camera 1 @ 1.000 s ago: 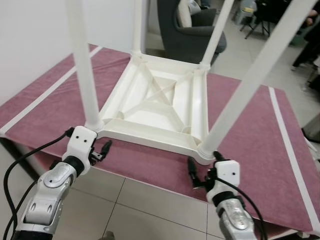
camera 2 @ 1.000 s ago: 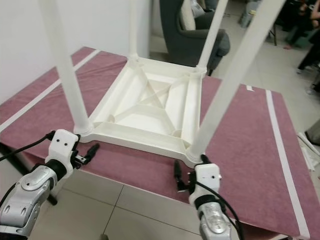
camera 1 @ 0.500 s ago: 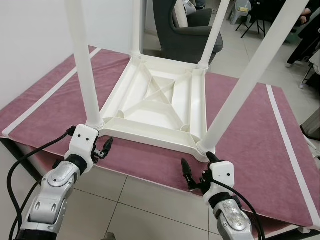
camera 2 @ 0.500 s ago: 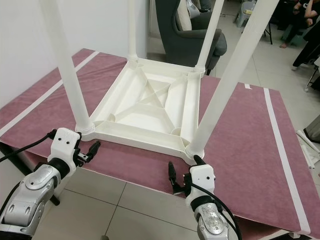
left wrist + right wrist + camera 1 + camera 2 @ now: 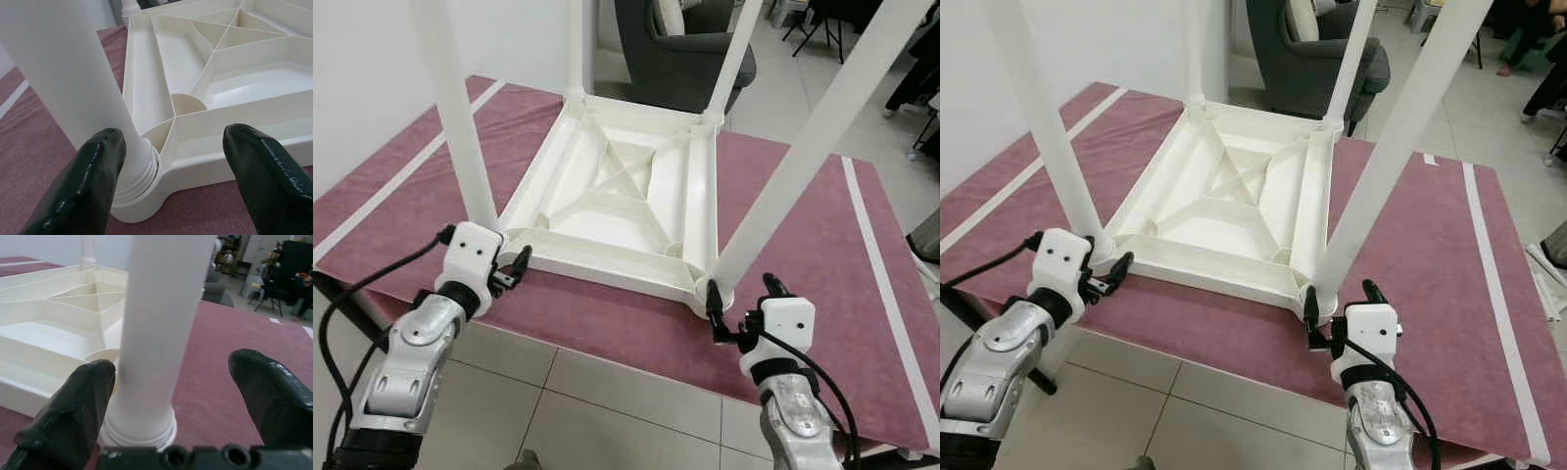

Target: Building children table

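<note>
Left end effector (image 5: 516, 271): spread wide, empty, at near leg (image 5: 460, 127).
Right end effector (image 5: 1337, 311): agape, empty, straddling leg (image 5: 1381, 157).
Tip: centre, then squeeze low near the socket.

Upturned table (image 5: 626, 206) on mat (image 5: 813, 264); armchair (image 5: 680, 49) probably behind.

Cream-white table (image 5: 626, 201) on maroon cloth (image 5: 803, 245) with white stripes (image 5: 886, 284).
</note>
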